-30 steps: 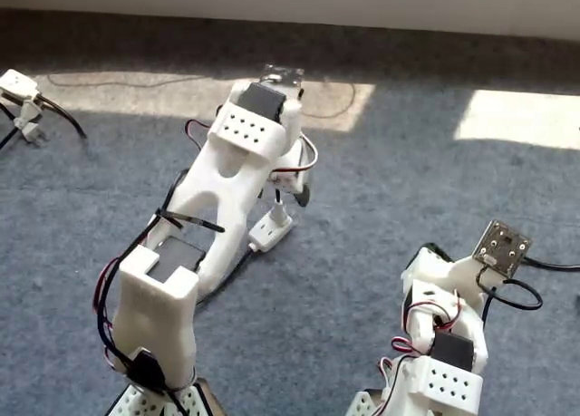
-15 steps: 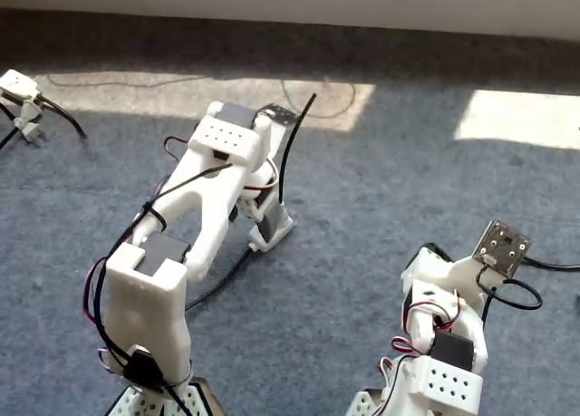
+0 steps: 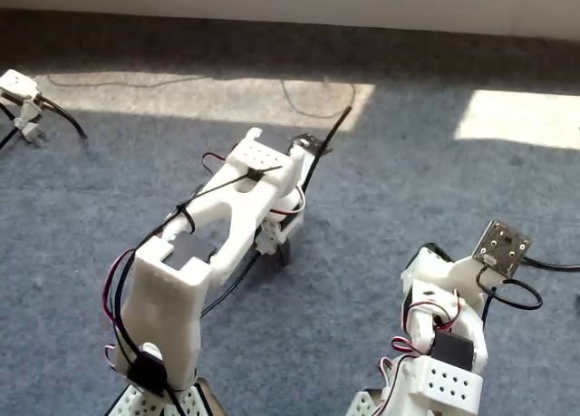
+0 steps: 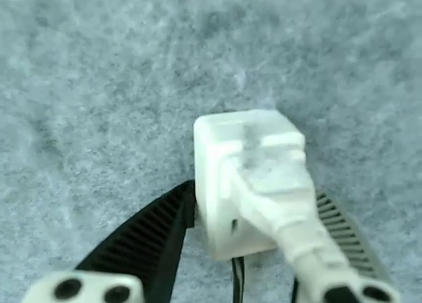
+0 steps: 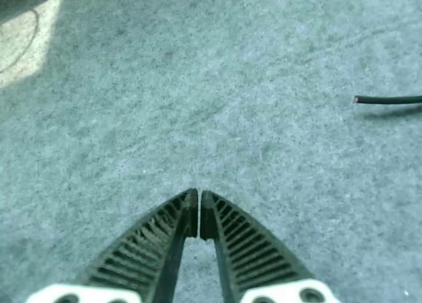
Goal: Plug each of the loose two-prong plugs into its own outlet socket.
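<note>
Left claw (image 4: 254, 196) grips a white plastic outlet block with a white plug seated in it. In the left wrist view its black ribbed fingers (image 4: 158, 237) flank the block, one pressed against its side and the other mostly hidden behind the tapered white cord boot (image 4: 290, 217). The block sits just above or on the grey-blue carpet (image 4: 99, 85), I cannot tell which, with the boot end toward the camera. Held this way, the block's slotted face points toward the wrist, with the plug already in it. The prongs are hidden in the block.

From the right wrist view, the right claw (image 5: 198, 214) is closed on nothing, its fingertips meeting over bare carpet. A loose black cable end (image 5: 389, 100) lies well apart from it.

Looking down from the high view, the left arm (image 3: 227, 226) is stretched toward the middle of the carpet, its claw low at the far end. A stiff black cord (image 3: 328, 137) slants up from the wrist toward the far right — probably the plug's own lead, lifted along with the block. The right arm (image 3: 444, 343) sits folded at the near right, likely parked out of the way. At the far left edge lies a small white fitting with black leads (image 3: 20, 94), too small to tell whether it is a socket. The cord's pull could twist the block in the grip.
</note>
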`<state>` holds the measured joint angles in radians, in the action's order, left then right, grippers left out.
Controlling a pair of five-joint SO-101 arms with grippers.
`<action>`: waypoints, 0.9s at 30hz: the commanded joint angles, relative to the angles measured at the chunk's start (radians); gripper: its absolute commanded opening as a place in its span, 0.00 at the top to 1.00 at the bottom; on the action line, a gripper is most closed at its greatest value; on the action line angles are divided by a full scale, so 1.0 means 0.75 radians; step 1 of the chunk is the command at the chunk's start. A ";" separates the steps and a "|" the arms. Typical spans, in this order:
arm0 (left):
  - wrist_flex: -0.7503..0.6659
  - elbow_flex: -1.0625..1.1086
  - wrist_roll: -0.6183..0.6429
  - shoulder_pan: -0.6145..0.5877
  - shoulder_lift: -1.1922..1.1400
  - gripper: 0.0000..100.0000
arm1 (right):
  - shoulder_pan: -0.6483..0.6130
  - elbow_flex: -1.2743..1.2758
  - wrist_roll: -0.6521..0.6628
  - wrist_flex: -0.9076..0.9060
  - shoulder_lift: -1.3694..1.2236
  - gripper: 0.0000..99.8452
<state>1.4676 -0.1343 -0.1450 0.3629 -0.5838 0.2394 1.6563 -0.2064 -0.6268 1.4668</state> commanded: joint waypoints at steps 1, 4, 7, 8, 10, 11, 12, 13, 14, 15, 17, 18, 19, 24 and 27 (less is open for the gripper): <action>-0.041 -0.060 0.002 -0.024 -0.081 0.81 | 0.003 -0.001 -0.004 0.017 0.013 0.97; 0.014 -0.175 0.002 -0.052 -0.087 0.90 | 0.003 -0.003 -0.004 0.017 0.013 0.97; 0.113 -0.339 0.002 -0.093 -0.081 0.90 | 0.003 -0.003 -0.004 0.017 0.013 0.97; 0.158 -0.414 0.002 -0.103 -0.081 0.90 | 0.003 -0.003 -0.004 0.017 0.013 0.97; 0.233 -0.586 0.002 -0.120 -0.081 0.90 | 0.003 -0.003 -0.004 0.017 0.013 0.97; 0.264 -0.684 0.002 -0.126 -0.081 0.90 | 0.003 -0.003 -0.004 0.017 0.013 0.97; 0.291 -0.793 0.002 -0.130 -0.081 0.90 | 0.003 -0.003 -0.004 0.017 0.013 0.97; 0.303 -0.905 0.002 -0.140 -0.081 0.90 | 0.003 -0.003 -0.004 0.017 0.013 0.97; 0.303 -1.020 0.002 -0.148 -0.083 0.90 | 0.003 -0.003 -0.004 0.017 0.013 0.97; 0.301 -1.138 0.002 -0.161 -0.089 0.90 | 0.003 -0.003 -0.004 0.017 0.013 0.97; 0.254 -1.364 -0.004 -0.185 -0.095 0.90 | 0.003 -0.003 -0.004 0.017 0.013 0.97; 0.203 -1.441 -0.004 -0.199 -0.097 0.90 | 0.003 -0.003 -0.004 0.017 0.013 0.97; 0.121 -1.478 -0.006 -0.216 -0.105 0.90 | 0.003 -0.003 -0.004 0.017 0.013 0.97; -0.282 -1.480 -0.123 -0.296 -0.242 0.90 | 0.003 -0.001 -0.004 0.017 0.013 0.97; -0.493 -1.474 -0.196 -0.343 -0.416 0.90 | 0.003 -0.001 -0.004 0.017 0.013 0.97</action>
<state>1.3080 -1.2037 -0.2309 0.1511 -0.7925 0.2394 1.6563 -0.2064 -0.6268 1.4668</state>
